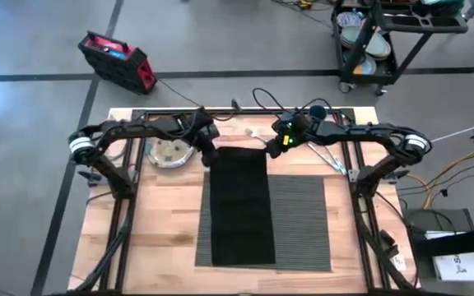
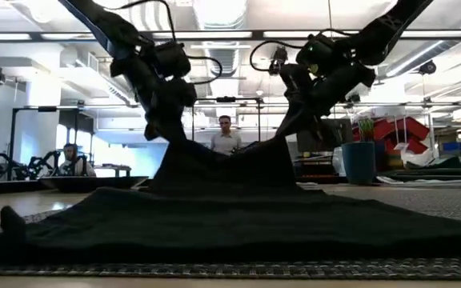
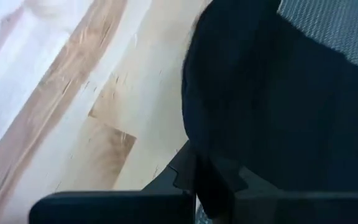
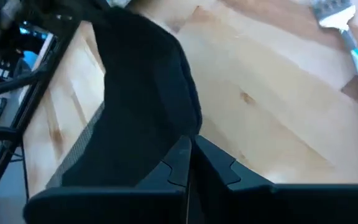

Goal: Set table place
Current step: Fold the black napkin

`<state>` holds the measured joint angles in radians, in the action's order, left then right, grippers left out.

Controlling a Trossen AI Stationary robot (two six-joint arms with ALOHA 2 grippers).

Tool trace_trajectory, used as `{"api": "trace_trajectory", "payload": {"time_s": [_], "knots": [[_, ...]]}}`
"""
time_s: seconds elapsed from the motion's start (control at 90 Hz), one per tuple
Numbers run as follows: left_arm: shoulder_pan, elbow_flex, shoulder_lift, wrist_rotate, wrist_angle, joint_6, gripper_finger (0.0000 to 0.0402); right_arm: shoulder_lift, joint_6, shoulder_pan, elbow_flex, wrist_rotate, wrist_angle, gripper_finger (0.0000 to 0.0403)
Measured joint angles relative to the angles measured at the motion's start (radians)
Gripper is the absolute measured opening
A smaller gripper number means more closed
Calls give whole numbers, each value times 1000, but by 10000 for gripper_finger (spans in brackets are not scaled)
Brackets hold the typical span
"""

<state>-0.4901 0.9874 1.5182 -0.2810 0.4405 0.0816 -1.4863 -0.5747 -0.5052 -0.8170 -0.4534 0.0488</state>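
Observation:
A black cloth napkin (image 1: 239, 205) lies lengthwise over the left part of the dark grey ribbed placemat (image 1: 303, 224) on the wooden table (image 1: 159, 230). Its far edge is raised off the table, and the cloth sags between my two grippers (image 2: 222, 156). My left gripper (image 1: 210, 153) is shut on the napkin's far left corner. My right gripper (image 1: 271, 148) is shut on its far right corner. The silvery plate (image 1: 169, 153) sits left of the napkin. The dark blue cup (image 1: 318, 111) stands at the far right, with cutlery (image 1: 329, 156) near it. My left gripper pinches the napkin's far left corner (image 3: 211, 155) between its two fingers, coming from above. The corner is lifted, and the cloth slopes down to the placemat, where its near part lies flat (image 2: 214, 220). My right gripper pinches the napkin's far right corner (image 4: 174, 134) between its two fingers, coming from above. That corner is held off the table, and the cloth runs down from it onto the placemat.
Black metal rails (image 1: 126, 205) and arm bases flank the table's left and right sides. A fork with a blue handle (image 4: 352, 34) lies on the wood beyond my right gripper. A person (image 2: 226, 138) stands in the room behind the table. Bare wood (image 1: 159, 247) lies left of the placemat.

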Motion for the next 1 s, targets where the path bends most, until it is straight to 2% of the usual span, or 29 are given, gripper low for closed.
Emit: {"api": "trace_trajectory", "payload": {"time_s": [0.256,0.6,0.889,1.0], "knots": [[51,0,-60,-27,19,59,0,66,-2,52,0,5,34,0],[192,0,-79,-27,16,150,0,145,-8,137,0,21,132,0],[309,0,-98,-15,17,230,0,187,-43,253,0,62,159,0],[346,0,-119,23,19,256,0,192,-58,294,0,79,157,0]]}}
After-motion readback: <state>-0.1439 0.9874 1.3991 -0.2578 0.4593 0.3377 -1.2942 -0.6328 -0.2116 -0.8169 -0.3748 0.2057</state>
